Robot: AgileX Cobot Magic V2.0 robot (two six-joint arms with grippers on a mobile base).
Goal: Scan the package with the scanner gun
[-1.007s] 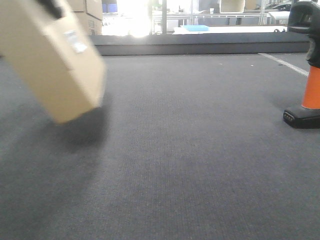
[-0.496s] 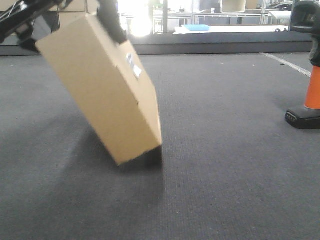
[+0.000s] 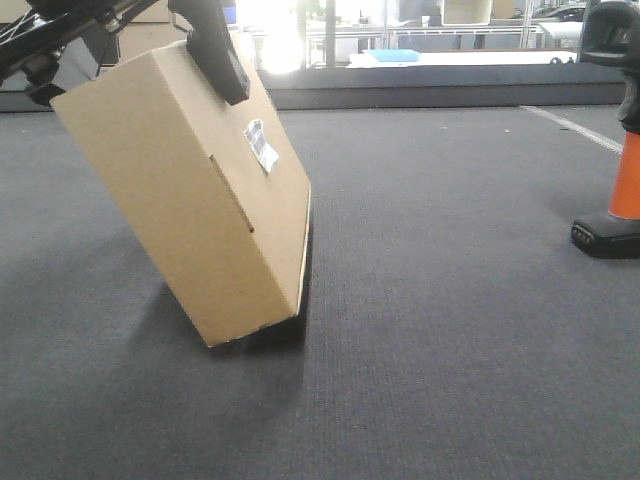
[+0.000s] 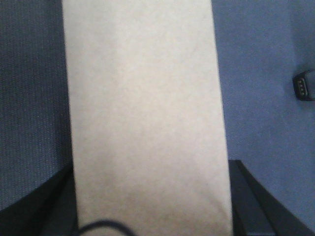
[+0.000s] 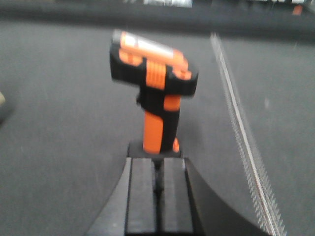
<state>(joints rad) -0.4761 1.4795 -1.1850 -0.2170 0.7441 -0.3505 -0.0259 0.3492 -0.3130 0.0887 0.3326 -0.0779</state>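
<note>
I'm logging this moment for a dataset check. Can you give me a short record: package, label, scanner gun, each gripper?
package: tilted, low end at the carpet, contact unclear
label: on the broad face turned up and toward the scanner's side
scanner gun: upright on its foot, apart from the package
left gripper: jaws clamped on the package's upper end
right gripper: jaws shut, empty, just short of the scanner gun

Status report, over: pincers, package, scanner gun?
Left pincer shut on package, tilted, lower end on carpet. Right pincer shut, empty, behind standing scanner gun. Nothing in the way.
</note>
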